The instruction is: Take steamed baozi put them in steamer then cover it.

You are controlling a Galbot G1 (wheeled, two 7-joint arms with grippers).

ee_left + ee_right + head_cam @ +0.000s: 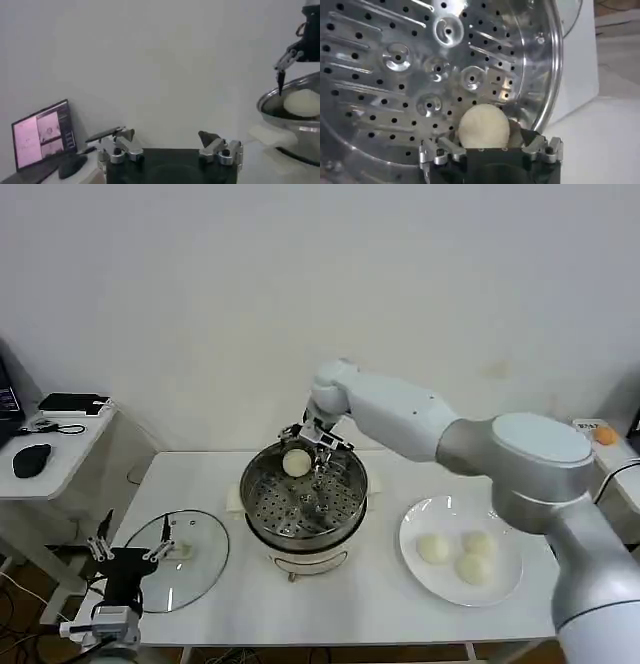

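Right gripper (298, 456): over the far rim of the steamer (345, 519), open, one bun (297, 463) just released; in the right wrist view the bun (484, 127) sits between the jaws on the tray (395, 60).
Left gripper (128, 555): parked well above the table's near left corner, beside the lid (178, 556); jaws spread wide, nothing held.
Other buns: three on the plate (420, 519), right of the steamer.
Step in hand: releasing the first bun onto the tray, judging by the bare tray around it.
Doing it well: descend straight until the bun rests on the perforations; release only then.
Placement: set toward the far edge, leaving room for three more.
Risk: soft dough, so easily dented by a tight squeeze; likely to roll if dropped from height.
Lid: flat on the table, left of the steamer, not yet needed.
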